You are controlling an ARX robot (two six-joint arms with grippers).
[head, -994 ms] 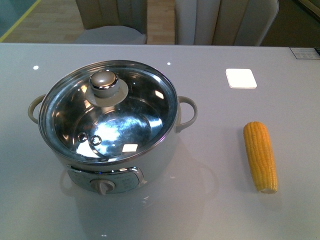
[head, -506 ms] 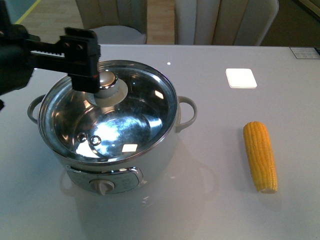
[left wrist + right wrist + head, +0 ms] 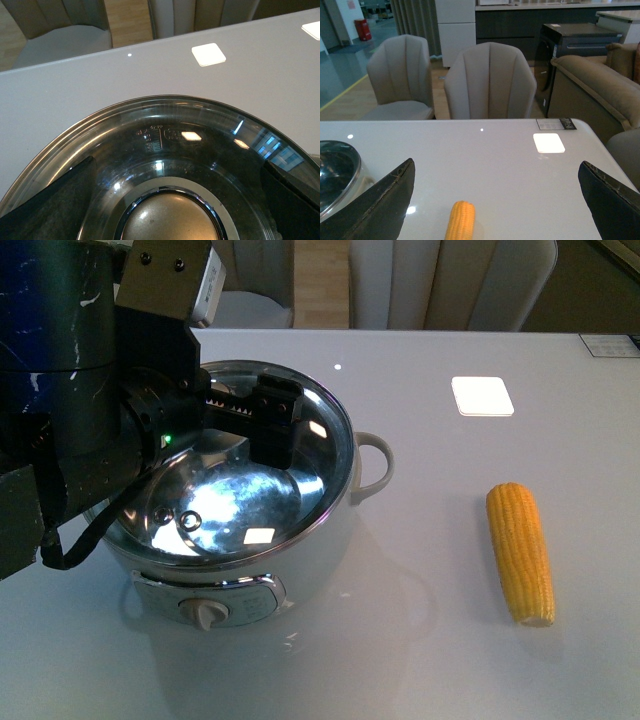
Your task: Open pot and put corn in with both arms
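A second ago no arm showed from the front. Half a second ago the left pincer (image 3: 245,430) was reaching in from the side, and now its arm fills that side of the view and its black toothed jaws hang over the middle of the lid (image 3: 165,135), hiding the knob (image 3: 167,220) from the front. The wrist view shows the jaws spread wide and holding nothing. The domed, brushed-metal knob with its bright chrome ring sits between and just below the tips, apparently untouched. This looks like lining up for the grasp: the glass lid, smooth with a steel rim, is seated on the pot (image 3: 300,540), so opening is not yet done. The pot is round, with a white body, a mirror-bright steel bowl, a cream loop handle and a front dial. The corn (image 3: 520,552) has not shifted. It is a tapered, bumpy yellow-orange cob lying on the glossy grey table (image 3: 450,660), below and ahead of the right pincer (image 3: 497,200), which is also wide open and empty.
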